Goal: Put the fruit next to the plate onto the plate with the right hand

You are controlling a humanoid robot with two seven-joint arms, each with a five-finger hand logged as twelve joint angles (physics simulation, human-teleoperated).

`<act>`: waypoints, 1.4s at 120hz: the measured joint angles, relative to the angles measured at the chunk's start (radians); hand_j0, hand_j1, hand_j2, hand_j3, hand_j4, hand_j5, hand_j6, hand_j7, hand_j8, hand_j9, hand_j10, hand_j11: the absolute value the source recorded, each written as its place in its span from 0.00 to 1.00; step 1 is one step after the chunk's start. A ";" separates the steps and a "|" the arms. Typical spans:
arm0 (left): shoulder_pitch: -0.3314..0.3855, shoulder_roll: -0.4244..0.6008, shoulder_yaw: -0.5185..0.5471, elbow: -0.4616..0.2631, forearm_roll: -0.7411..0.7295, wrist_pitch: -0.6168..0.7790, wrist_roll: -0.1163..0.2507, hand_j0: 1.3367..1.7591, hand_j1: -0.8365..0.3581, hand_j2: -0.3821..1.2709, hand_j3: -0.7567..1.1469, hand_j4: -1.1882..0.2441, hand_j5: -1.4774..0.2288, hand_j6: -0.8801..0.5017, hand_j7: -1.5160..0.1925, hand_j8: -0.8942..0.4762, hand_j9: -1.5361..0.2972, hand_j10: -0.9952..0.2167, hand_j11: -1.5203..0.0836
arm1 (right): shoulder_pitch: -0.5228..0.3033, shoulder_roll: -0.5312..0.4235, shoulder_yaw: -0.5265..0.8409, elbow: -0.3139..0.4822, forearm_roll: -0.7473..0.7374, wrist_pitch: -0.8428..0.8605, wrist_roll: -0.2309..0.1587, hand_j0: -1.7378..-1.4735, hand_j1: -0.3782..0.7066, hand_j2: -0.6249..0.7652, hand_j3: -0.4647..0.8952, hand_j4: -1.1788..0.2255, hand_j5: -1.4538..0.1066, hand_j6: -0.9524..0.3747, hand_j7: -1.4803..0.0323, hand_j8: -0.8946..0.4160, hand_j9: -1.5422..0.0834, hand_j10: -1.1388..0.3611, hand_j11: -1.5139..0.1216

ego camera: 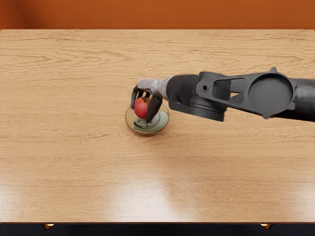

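Note:
A red apple [141, 107] is held over the small round plate [160, 126], which lies near the middle of the wooden table. My right hand [144, 103] reaches in from the right edge and its dark fingers are curled around the apple from above. Whether the apple touches the plate or hangs just above it, I cannot tell. The plate has a brown rim and a pale green centre, partly hidden by the hand and the fruit. No left arm shows in the head view.
The wooden table [74, 162] spreads wide on all sides of the plate. An orange wall runs behind its far edge. My dark right forearm [236, 96] stretches across the table's right half.

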 joint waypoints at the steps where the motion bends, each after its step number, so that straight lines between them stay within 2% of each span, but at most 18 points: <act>1: 0.000 0.000 0.000 0.000 0.000 0.000 0.000 0.76 0.75 0.26 0.40 0.66 0.68 0.46 0.70 0.48 0.67 0.62 0.75 | -0.001 0.001 -0.002 -0.003 0.000 0.000 0.000 0.36 0.61 0.56 0.34 0.44 0.22 0.47 0.27 0.42 0.29 0.25 0.27; 18: 0.000 0.000 0.000 0.000 0.000 0.000 0.000 0.76 0.75 0.26 0.40 0.66 0.68 0.46 0.70 0.48 0.67 0.62 0.75 | -0.013 0.020 -0.017 -0.043 0.000 0.004 0.000 0.36 0.63 0.61 0.34 0.44 0.23 0.48 0.28 0.41 0.29 0.24 0.28; 30: -0.001 0.000 0.000 0.000 0.000 0.000 0.000 0.76 0.75 0.26 0.40 0.66 0.68 0.46 0.70 0.48 0.67 0.62 0.75 | -0.019 0.027 -0.018 -0.056 0.001 0.004 0.001 0.34 0.63 0.60 0.34 0.42 0.29 0.46 0.33 0.40 0.34 0.23 0.32; 37: 0.000 0.000 0.000 0.000 0.000 0.000 0.000 0.76 0.75 0.26 0.40 0.66 0.68 0.46 0.70 0.48 0.67 0.62 0.75 | -0.021 0.030 -0.016 -0.060 0.003 0.002 0.002 0.33 0.61 0.54 0.34 0.41 0.34 0.44 0.39 0.38 0.39 0.26 0.37; 50: 0.000 0.000 0.000 0.000 0.000 0.000 0.000 0.76 0.75 0.26 0.40 0.66 0.68 0.46 0.70 0.48 0.67 0.62 0.75 | -0.029 0.045 -0.014 -0.082 0.005 -0.003 0.002 0.32 0.53 0.48 0.34 0.49 0.46 0.45 0.51 0.39 0.50 0.36 0.49; 69: -0.001 0.000 0.000 0.000 0.000 0.000 0.000 0.76 0.75 0.26 0.40 0.66 0.68 0.46 0.70 0.48 0.67 0.62 0.75 | -0.033 0.063 -0.013 -0.112 0.016 -0.009 0.003 0.31 0.39 0.45 0.34 0.59 0.62 0.51 0.66 0.46 0.65 0.50 0.63; 93: 0.000 0.000 0.000 0.000 0.000 0.000 0.000 0.76 0.75 0.26 0.40 0.66 0.68 0.46 0.70 0.48 0.67 0.62 0.75 | -0.033 0.065 -0.003 -0.122 0.019 -0.023 0.003 0.30 0.24 0.44 0.34 0.69 0.75 0.58 0.80 0.54 0.78 0.61 0.76; 106: 0.000 0.000 0.000 0.000 0.000 0.000 0.000 0.76 0.75 0.26 0.40 0.66 0.68 0.46 0.70 0.48 0.67 0.62 0.75 | -0.042 0.046 0.054 -0.113 0.025 -0.024 0.008 0.30 0.18 0.44 0.34 0.74 0.81 0.62 0.85 0.58 0.83 0.66 0.81; 120: 0.000 0.000 0.000 0.000 0.000 0.000 0.000 0.76 0.75 0.26 0.40 0.66 0.68 0.46 0.70 0.48 0.67 0.62 0.75 | -0.152 -0.037 0.269 -0.063 0.061 0.108 0.027 0.30 0.13 0.44 0.34 0.77 0.84 0.65 0.89 0.61 0.87 0.69 0.84; 133: 0.000 0.000 0.000 0.000 0.000 0.000 0.000 0.76 0.75 0.26 0.40 0.66 0.68 0.46 0.70 0.48 0.67 0.62 0.75 | -0.272 -0.155 0.480 -0.016 0.237 0.321 0.039 0.30 0.11 0.44 0.34 0.78 0.86 0.66 0.91 0.62 0.88 0.70 0.86; 150: 0.000 0.000 0.000 0.000 0.000 0.000 0.000 0.76 0.75 0.26 0.40 0.66 0.68 0.46 0.70 0.48 0.67 0.62 0.75 | -0.401 -0.348 0.650 0.013 0.506 0.583 0.059 0.30 0.10 0.44 0.34 0.79 0.88 0.67 0.92 0.63 0.90 0.72 0.87; 168: 0.000 0.000 0.000 0.000 0.000 0.000 0.000 0.76 0.75 0.26 0.40 0.66 0.68 0.46 0.70 0.48 0.67 0.62 0.75 | -0.511 -0.562 0.723 0.006 0.734 0.678 0.065 0.30 0.09 0.44 0.34 0.80 0.88 0.68 0.93 0.64 0.90 0.72 0.88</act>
